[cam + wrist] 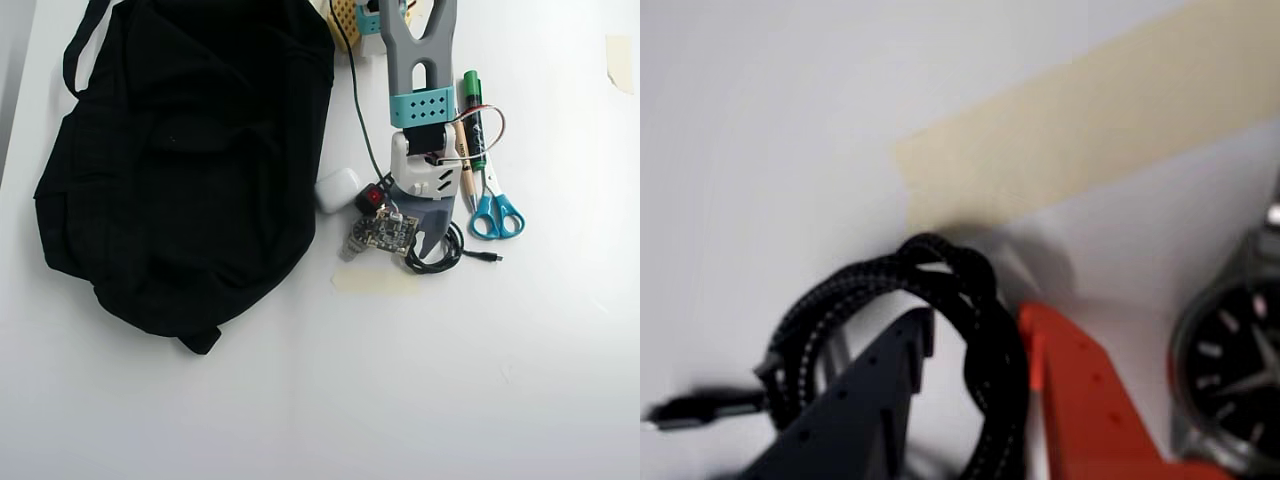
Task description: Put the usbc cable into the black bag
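The usbc cable is black with a pale braided fleck. One gripper finger is dark blue-grey, the other orange. The watch at the wrist view's right edge looks dark-faced, though blurred.
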